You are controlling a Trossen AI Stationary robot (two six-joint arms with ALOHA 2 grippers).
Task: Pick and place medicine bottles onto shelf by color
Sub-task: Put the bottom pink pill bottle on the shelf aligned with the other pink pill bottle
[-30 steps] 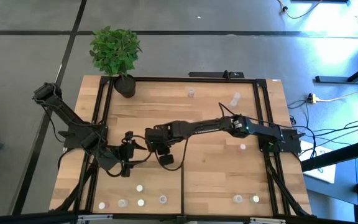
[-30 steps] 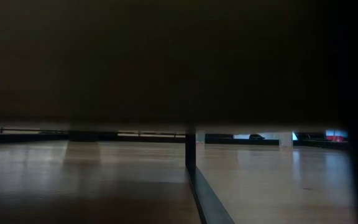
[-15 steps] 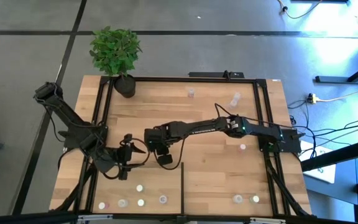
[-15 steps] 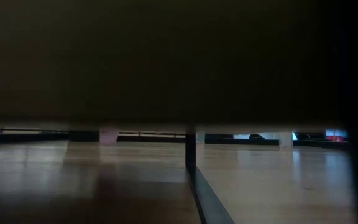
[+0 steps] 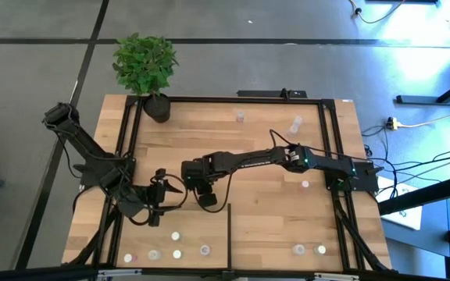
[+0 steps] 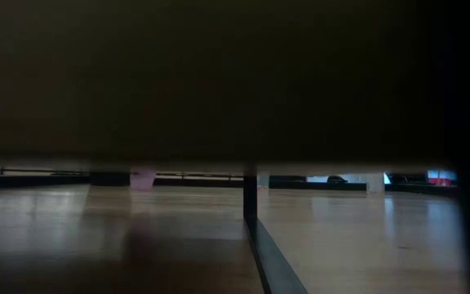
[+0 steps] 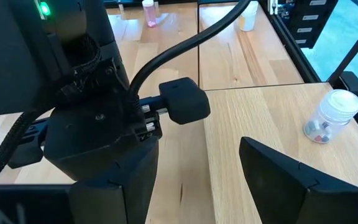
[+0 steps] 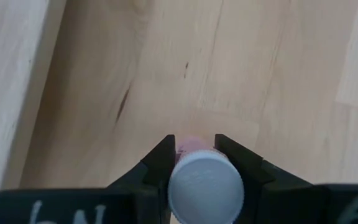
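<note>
My right gripper [image 5: 207, 197] reaches from the right to the middle of the shelf [image 5: 272, 211] and is shut on a medicine bottle [image 8: 205, 183] with a pale cap and a pink body. The low view shows its pink lower end [image 6: 143, 178] down at board level. My left gripper [image 5: 156, 204] hangs open just left of it and holds nothing. Several more medicine bottles [image 5: 176, 235] stand along the shelf's near edge, on both sides of the black divider bar [image 5: 230, 234]. One white-capped bottle [image 7: 331, 115] stands by my left gripper. My right gripper pinches the bottle's pink body [image 8: 191, 145] just under the cap between its two fingers [image 8: 163, 163]. The fingers come steeply from above, one on each side. The bottle is upright, cap up. Whether its base touches the board I cannot tell.
A potted plant [image 5: 148, 66] stands at the shelf's far left corner. Two bottles [image 5: 241, 117] stand near the far rail and one [image 5: 305, 185] at the right. Black rails [image 5: 328, 148] edge the shelf. Bare board lies between the arms and the far rail.
My right gripper has come down a little with the bottle still upright in it. The bottle's pink lower end has come into sight at board level in the low view.
</note>
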